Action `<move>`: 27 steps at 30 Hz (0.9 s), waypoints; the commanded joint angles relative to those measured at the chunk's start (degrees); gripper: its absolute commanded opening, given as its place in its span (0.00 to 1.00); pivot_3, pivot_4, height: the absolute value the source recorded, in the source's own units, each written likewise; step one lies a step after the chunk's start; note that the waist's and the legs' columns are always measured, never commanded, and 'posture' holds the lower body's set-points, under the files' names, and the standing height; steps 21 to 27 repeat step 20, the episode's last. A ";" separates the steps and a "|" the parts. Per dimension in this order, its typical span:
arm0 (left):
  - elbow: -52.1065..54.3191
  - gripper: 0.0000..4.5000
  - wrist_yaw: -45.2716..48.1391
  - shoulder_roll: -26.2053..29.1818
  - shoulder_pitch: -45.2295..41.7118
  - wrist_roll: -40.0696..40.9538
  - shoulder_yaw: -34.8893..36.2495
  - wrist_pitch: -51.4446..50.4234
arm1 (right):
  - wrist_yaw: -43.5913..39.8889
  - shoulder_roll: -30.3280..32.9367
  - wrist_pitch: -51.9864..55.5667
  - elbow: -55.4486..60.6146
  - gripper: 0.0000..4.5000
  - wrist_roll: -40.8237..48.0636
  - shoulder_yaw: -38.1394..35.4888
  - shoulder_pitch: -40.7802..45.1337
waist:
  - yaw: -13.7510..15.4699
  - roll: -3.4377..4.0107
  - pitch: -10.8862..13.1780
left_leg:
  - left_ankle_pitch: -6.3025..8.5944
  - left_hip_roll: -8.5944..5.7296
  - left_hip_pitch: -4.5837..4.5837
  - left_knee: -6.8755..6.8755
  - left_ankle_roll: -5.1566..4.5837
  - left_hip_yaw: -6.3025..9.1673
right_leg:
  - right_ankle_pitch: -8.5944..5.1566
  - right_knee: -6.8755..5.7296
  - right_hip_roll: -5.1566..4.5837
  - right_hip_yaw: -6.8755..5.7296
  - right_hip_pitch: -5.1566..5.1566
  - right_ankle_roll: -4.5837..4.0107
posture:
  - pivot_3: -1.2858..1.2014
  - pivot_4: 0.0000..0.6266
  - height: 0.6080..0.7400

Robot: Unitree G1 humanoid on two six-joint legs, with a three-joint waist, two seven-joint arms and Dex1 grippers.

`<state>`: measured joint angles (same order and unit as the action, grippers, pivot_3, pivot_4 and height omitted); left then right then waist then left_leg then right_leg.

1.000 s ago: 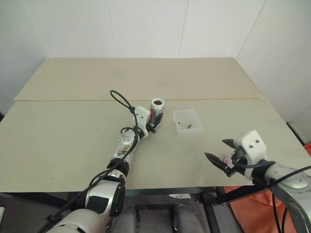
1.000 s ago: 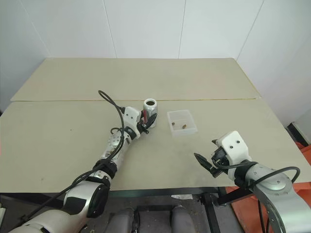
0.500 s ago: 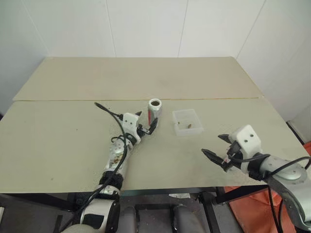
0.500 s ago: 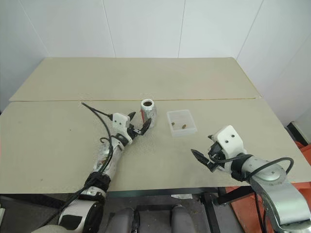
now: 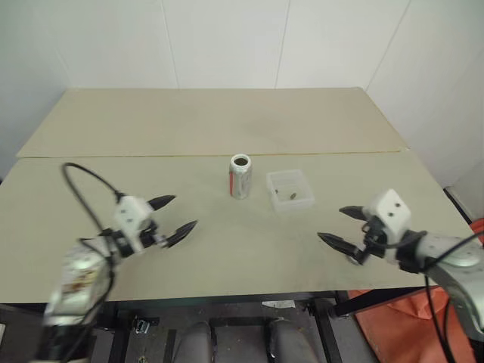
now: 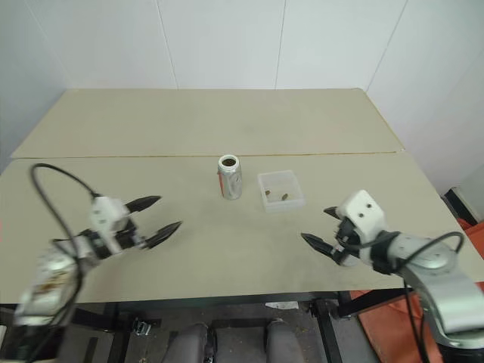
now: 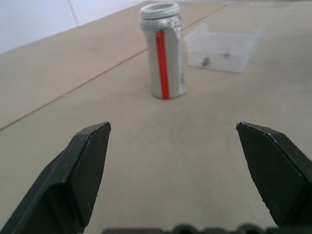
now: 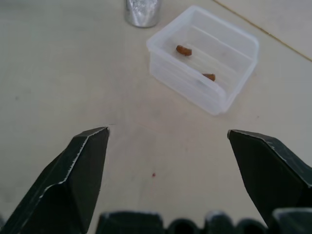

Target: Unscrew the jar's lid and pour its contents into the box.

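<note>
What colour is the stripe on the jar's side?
Red, running vertically down the small silvery cylindrical jar; clearest in the left wrist view.

Uncapped jar [image 7: 163, 58] upright near box [image 7: 224, 45].

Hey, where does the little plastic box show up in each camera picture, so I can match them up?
Left eye view: box right of centre, just right of the jar.
Right eye view: box near centre, right of the jar.
Left wrist view: box behind the jar, upper right.
Right wrist view: box at top centre, two brown bits inside.
Shared landmark: the upright, lidless jar.
</note>
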<state>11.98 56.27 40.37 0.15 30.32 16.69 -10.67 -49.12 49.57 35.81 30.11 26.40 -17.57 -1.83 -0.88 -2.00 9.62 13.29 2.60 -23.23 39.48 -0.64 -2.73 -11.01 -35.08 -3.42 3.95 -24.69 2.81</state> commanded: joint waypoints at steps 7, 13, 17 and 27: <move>3.44 1.00 16.07 18.30 7.46 23.13 32.75 -16.95 | -21.11 12.82 -10.26 -12.61 1.00 3.65 -17.78 -2.12 | -0.05 0.03 0.02 | 0.01 0.10 0.15 -0.12 0.01 -0.30 | -0.07 0.01 0.00 -0.02 -0.14 -0.07 | 0.52 0.24 1.00; 5.30 1.00 18.06 20.16 12.30 22.82 42.34 -21.47 | -28.73 19.68 -14.27 -20.39 1.00 0.56 -15.48 -2.24 | -0.19 0.04 0.03 | 0.01 0.20 0.33 -0.60 0.08 -0.60 | -0.11 -0.03 0.00 0.01 -0.44 -0.25 | 0.52 0.24 1.00; 9.57 1.00 15.71 16.73 14.97 25.21 45.03 -24.49 | -27.13 19.84 -15.51 -21.71 1.00 -1.69 -10.29 1.12 | -0.34 0.05 0.03 | 0.00 0.23 0.29 -0.80 0.08 -0.68 | -0.19 -0.03 0.03 0.00 -0.58 -0.38 | 0.52 0.24 1.00; 11.48 1.00 14.52 14.08 16.09 24.60 43.85 -23.94 | -25.18 18.84 -13.56 -20.21 1.00 -0.98 -8.58 3.40 | -0.26 0.05 0.04 | 0.02 0.23 0.27 -0.86 0.10 -0.71 | -0.23 -0.03 0.03 0.00 -0.61 -0.43 | 0.52 0.24 1.00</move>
